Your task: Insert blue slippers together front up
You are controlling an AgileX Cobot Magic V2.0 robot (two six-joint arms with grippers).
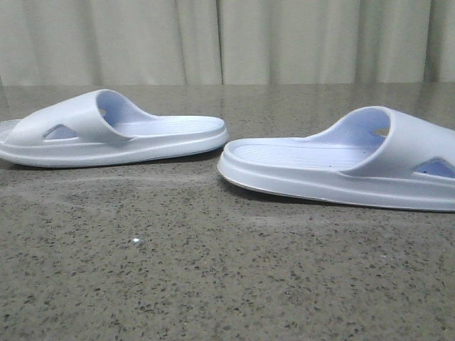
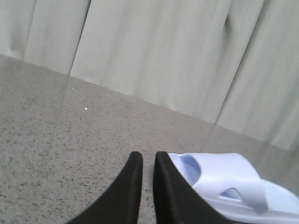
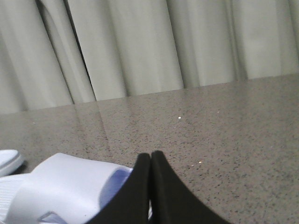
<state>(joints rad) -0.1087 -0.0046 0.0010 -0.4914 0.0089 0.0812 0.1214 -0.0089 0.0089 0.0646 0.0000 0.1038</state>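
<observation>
Two pale blue slippers lie sole-down on the speckled grey table, heels towards each other. The left slipper has its strap at the far left. The right slipper has its strap at the far right. Neither gripper shows in the front view. In the left wrist view my left gripper holds nothing, its jaws almost together with a thin slit between them, and the left slipper lies just beside it. In the right wrist view my right gripper is shut and empty, above the right slipper's strap.
Pale curtains hang behind the table's far edge. The heel of the left slipper shows at the edge of the right wrist view. A small white speck lies on the table in front of the slippers.
</observation>
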